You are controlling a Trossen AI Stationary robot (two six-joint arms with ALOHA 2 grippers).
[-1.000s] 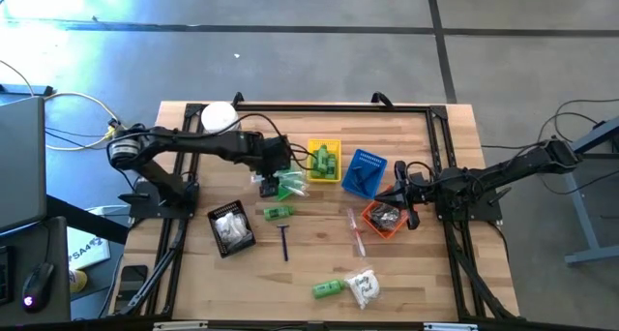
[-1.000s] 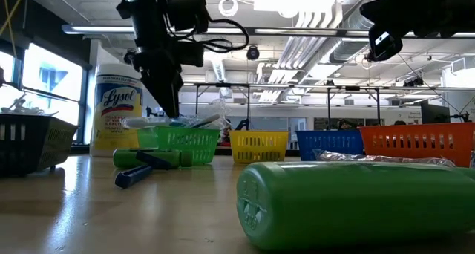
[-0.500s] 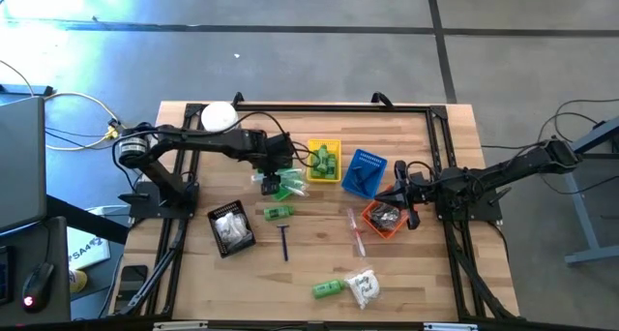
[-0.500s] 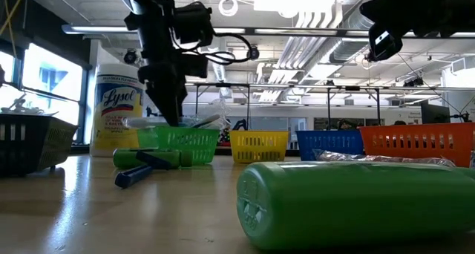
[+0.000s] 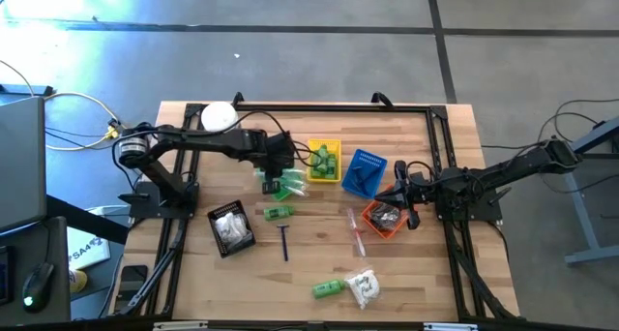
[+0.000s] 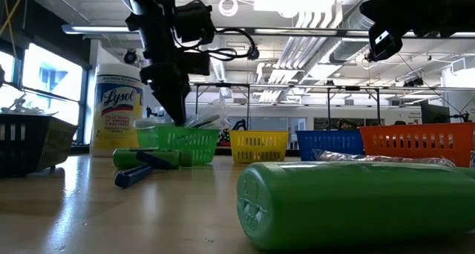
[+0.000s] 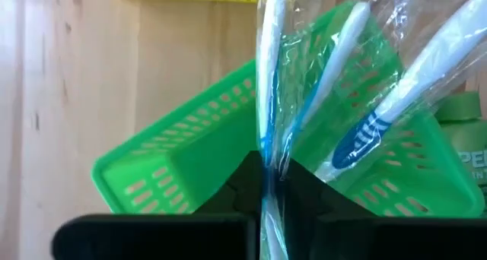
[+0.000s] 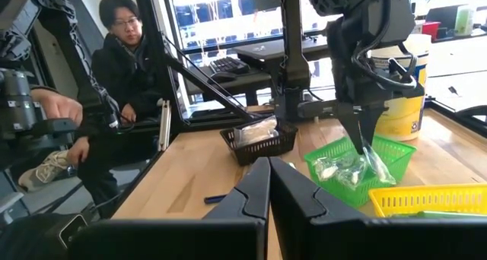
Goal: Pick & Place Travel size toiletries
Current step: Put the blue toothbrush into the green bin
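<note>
My left gripper (image 5: 276, 176) reaches down into the green basket (image 5: 288, 186) and is shut on a clear-wrapped toothbrush (image 7: 268, 100). Two more wrapped brushes (image 7: 380, 85) lean in the same basket. On the bare wood lie a green bottle (image 5: 279, 212), a dark razor (image 5: 284, 242), a clear-wrapped stick (image 5: 356, 231), a second green bottle (image 5: 326, 288) and a white sachet (image 5: 365, 287). My right gripper (image 5: 401, 195) waits shut above the table, beside the orange basket (image 5: 384, 218). My left gripper pinches the wrapped toothbrush's thin handle (image 7: 266, 150) between its two fingers (image 7: 304, 188). The fingers come from above, slanting steeply down into the basket (image 6: 182, 144). The brush runs on past the fingertips over the basket's wall; its wrapper is gathered in the pinch.
A yellow basket (image 5: 325, 160) with green bottles and a blue basket (image 5: 364, 171) stand right of the green one. A black basket (image 5: 231, 227) with white sachets sits near left. A big white jar (image 5: 219, 116) stands at the far left. People sit beyond the table (image 8: 122, 55).
My left gripper has settled a little lower into the green basket and has shut on the wrapped toothbrush. The basket and the other items have kept their places.
</note>
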